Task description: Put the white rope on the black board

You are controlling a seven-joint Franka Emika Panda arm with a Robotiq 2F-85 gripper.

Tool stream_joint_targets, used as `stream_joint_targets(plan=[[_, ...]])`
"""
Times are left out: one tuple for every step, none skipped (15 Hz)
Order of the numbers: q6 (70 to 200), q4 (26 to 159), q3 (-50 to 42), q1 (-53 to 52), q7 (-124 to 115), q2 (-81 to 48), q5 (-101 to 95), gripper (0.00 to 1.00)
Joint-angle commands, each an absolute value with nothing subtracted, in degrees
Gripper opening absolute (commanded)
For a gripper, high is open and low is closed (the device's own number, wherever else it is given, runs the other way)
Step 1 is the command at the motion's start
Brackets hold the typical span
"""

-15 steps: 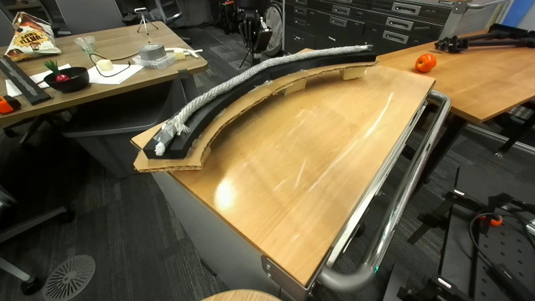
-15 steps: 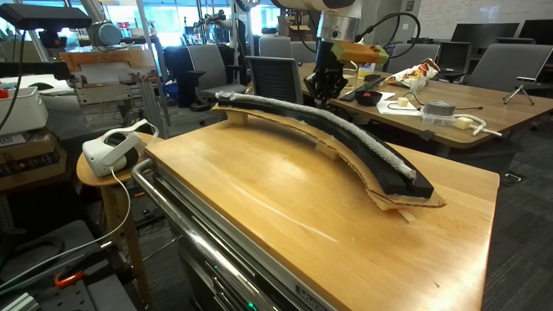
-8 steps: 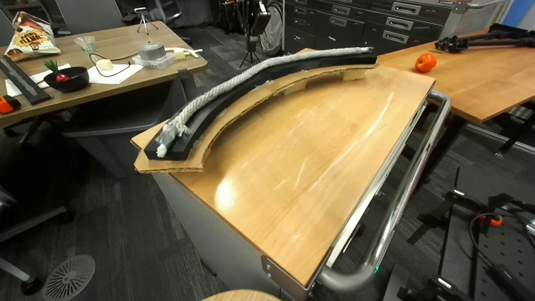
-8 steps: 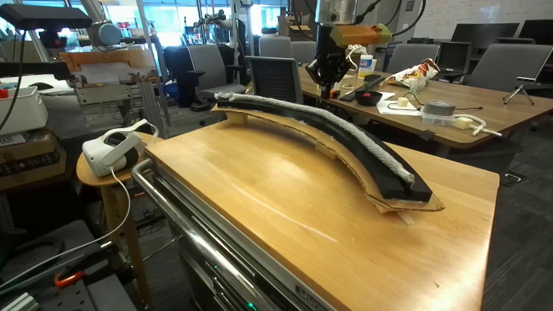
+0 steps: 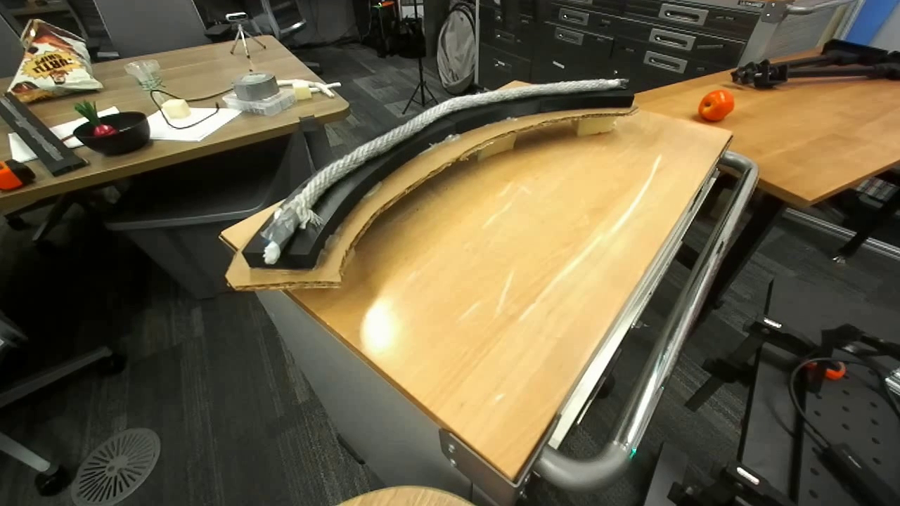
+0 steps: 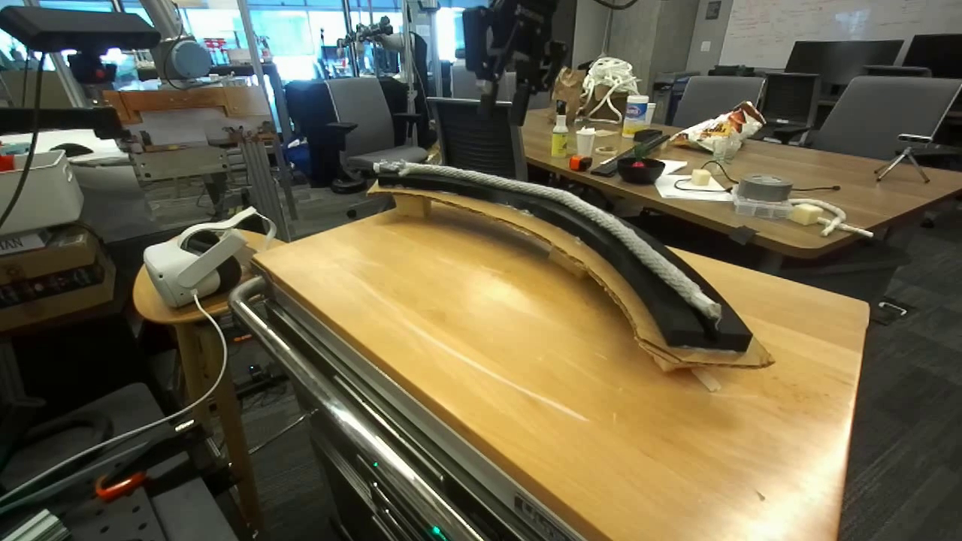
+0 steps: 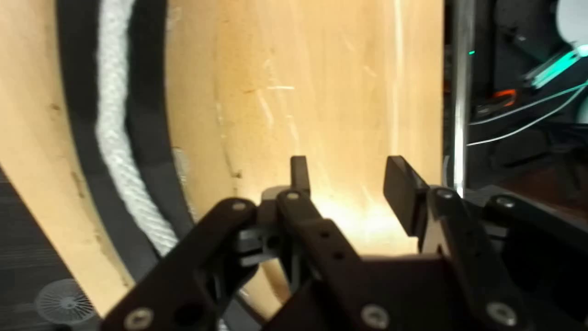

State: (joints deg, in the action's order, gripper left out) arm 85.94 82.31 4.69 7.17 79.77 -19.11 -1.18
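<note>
My exterior views come through fairly sharp, well lit on the wooden tabletop (image 5: 506, 232) and murky down on the carpet (image 5: 225, 407). I see a rounded hot spot of glare on that surface, and bright streaks along the metal rail (image 5: 679, 320). Soft shadow gathers under the cardboard (image 5: 453, 151). In an exterior view, the windows (image 6: 301, 26) at the back burn out to bluish white. My wrist view is worse: blurry nearly throughout, the gripper (image 7: 351, 186) a dark, soft-edged shape against a blown-out patch of reflection, the weave of the white rope (image 7: 112, 96) softened.
</note>
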Motion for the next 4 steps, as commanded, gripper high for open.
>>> stream_joint_targets(plan=[[84.08, 83.34, 3.45, 6.33, 81.71, -17.71, -0.02, 0.56], [83.23, 84.44, 3.27, 6.43, 82.95, -16.57, 0.77, 0.62], [83.12, 85.32, 3.14, 6.51, 83.61, -15.88, 1.1, 0.69], [83.13, 85.89, 3.05, 6.59, 84.06, -15.55, 1.26, 0.72]])
